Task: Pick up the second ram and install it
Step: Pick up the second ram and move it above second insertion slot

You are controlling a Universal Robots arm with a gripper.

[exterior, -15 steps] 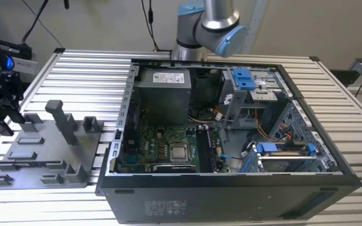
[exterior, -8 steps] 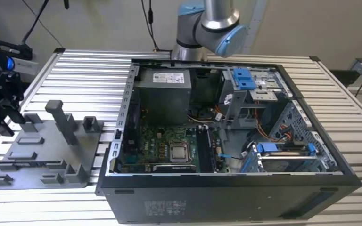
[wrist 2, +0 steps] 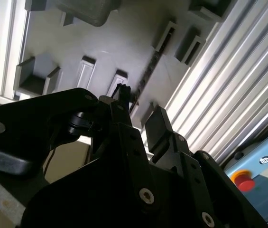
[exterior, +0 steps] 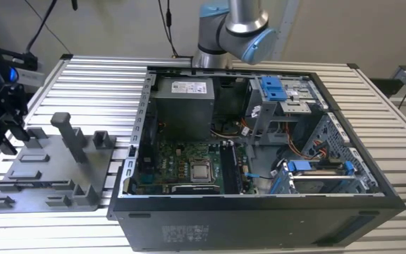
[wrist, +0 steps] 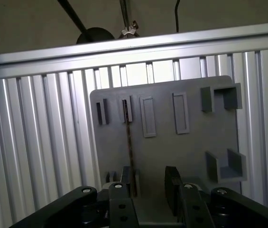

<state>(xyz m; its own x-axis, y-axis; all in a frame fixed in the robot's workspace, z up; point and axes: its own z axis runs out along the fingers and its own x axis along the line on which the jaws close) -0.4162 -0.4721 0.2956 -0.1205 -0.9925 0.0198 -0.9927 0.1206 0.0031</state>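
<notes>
One thin dark stick, the second ram (wrist: 128, 142), propped on edge in a slot of the gray fixture (wrist: 162, 152), lower left of the exterior view, presumably for easy pinching. Gripper (wrist: 148, 175) part open well above it, grasping nothing.

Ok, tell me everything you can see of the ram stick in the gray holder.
The second ram is a thin, dark, long strip seen edge-on, standing on its long edge in end slots of the gray fixture plate. In the second wrist view its upper edge looks notched. The gripper hangs open over one end, not clamped on it.
</notes>
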